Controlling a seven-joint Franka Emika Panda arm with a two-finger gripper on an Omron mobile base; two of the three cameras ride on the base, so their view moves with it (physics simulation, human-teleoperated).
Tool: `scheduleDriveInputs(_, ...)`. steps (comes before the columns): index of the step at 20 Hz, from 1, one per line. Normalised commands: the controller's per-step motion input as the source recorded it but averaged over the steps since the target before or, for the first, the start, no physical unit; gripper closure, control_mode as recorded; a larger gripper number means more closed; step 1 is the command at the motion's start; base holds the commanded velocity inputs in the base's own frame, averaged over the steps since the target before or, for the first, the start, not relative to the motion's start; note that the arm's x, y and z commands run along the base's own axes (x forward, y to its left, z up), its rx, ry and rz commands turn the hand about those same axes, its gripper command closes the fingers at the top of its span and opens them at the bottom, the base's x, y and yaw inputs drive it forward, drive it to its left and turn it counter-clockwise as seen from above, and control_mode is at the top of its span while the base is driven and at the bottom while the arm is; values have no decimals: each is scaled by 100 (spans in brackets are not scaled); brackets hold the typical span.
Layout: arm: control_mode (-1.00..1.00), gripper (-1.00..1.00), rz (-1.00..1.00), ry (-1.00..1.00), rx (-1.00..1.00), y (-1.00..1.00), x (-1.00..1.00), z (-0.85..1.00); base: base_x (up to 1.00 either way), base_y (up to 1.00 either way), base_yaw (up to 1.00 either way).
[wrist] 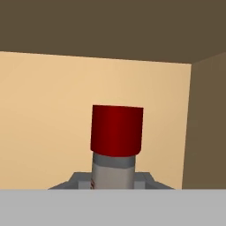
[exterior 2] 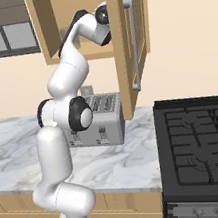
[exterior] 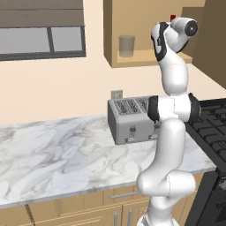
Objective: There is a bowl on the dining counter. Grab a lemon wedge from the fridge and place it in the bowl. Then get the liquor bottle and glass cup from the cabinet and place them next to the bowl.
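Inside the cabinet (exterior: 145,56), the end effector (wrist: 113,184) is closed narrowly on the liquor bottle (wrist: 115,132), its fingers (wrist: 79,181) pressed against either side of the pale neck just under the red cap. The hand view gives this grip plainly, along with the tan back wall, the shadowed ceiling and a darker side wall of the cabinet interior beyond the cap.

From the left base view, the hand itself is hidden behind the arm's upper links, and the bottle shows only as a small red spot above the wrist. That view shows the glass cup (exterior: 126,46) standing upright on the cabinet shelf, well to the left of the arm and apart from it. Below the cabinet, a silver toaster (exterior: 131,120) sits on the marbled bench (exterior: 62,154) against the wall, with a wall outlet (exterior: 116,94) just above it and a window (exterior: 42,42) to the left. A black stove (exterior: 212,128) borders the bench on the right.

The right base view shows the cabinet door (exterior 2: 132,41) swung open with its long grey handle facing the camera. The arm reaches up and into the opening beside it, so the cup is partly hidden and the bottle fully hidden there. The toaster, bench and stove grates appear again from the other side.
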Motion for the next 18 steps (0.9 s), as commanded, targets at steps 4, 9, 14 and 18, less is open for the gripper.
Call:
scheduleDriveInputs(4, -100, 100, 0, 0, 0, 1, -3, 0, 0, 0, 0)
scheduleDriveInputs(9, -100, 100, 0, 0, -1, 24, -50, -11, 0, 0, 0)
scheduleDriveInputs(14, -100, 100, 0, -3, -6, 55, -94, -13, 0, 0, 0)
scheduleDriveInputs(18, -100, 100, 0, -11, -7, 61, -100, -17, 0, 0, 0)
